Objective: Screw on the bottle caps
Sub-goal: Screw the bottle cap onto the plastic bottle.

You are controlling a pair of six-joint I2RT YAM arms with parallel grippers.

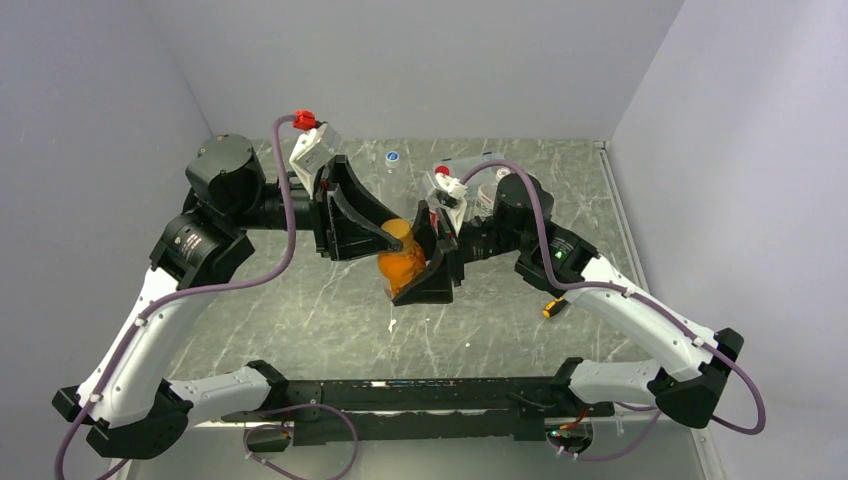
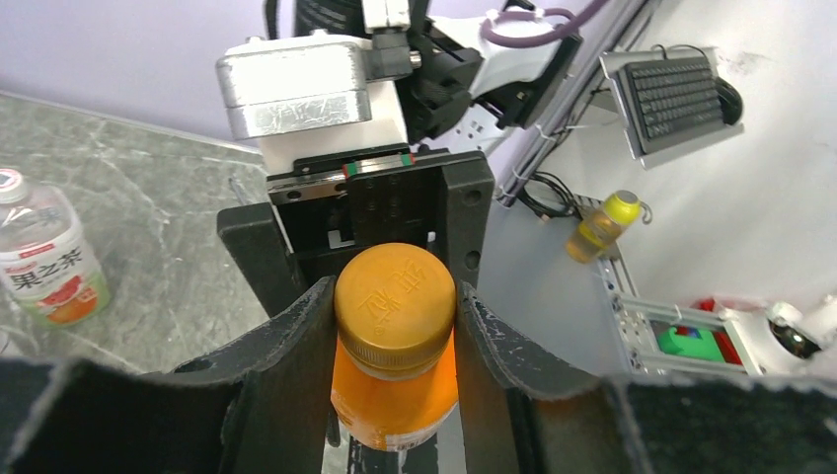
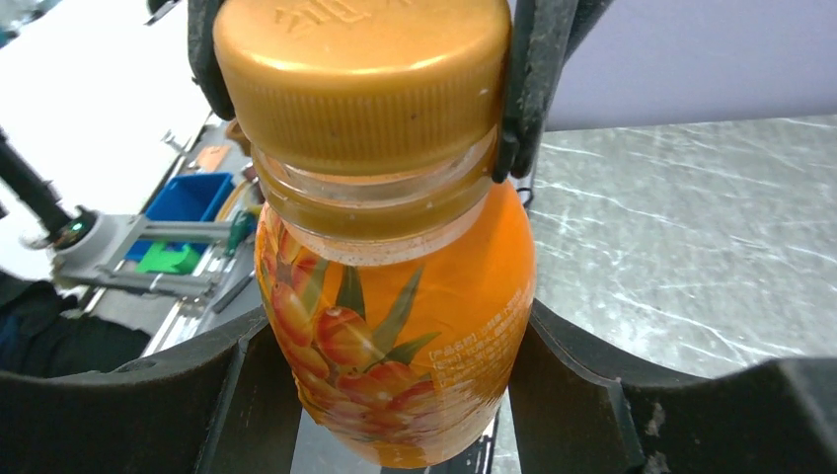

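Orange cap (image 2: 395,296) is facing eleven o'clock, left end effector (image 1: 396,236) clamping it, right end effector (image 1: 425,257) gripping the bottle (image 3: 395,326).

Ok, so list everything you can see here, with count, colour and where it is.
orange bottle: one, orange liquid, middle of the table, between both grippers
orange cap: one, orange, on that bottle's neck
blue cap: one, blue, on a clear bottle at the table's far side
white-labelled bottle: one, clear, on the table
table: one, grey marbled
left gripper: black, closed on the orange cap
right gripper: black, closed on the orange bottle's body
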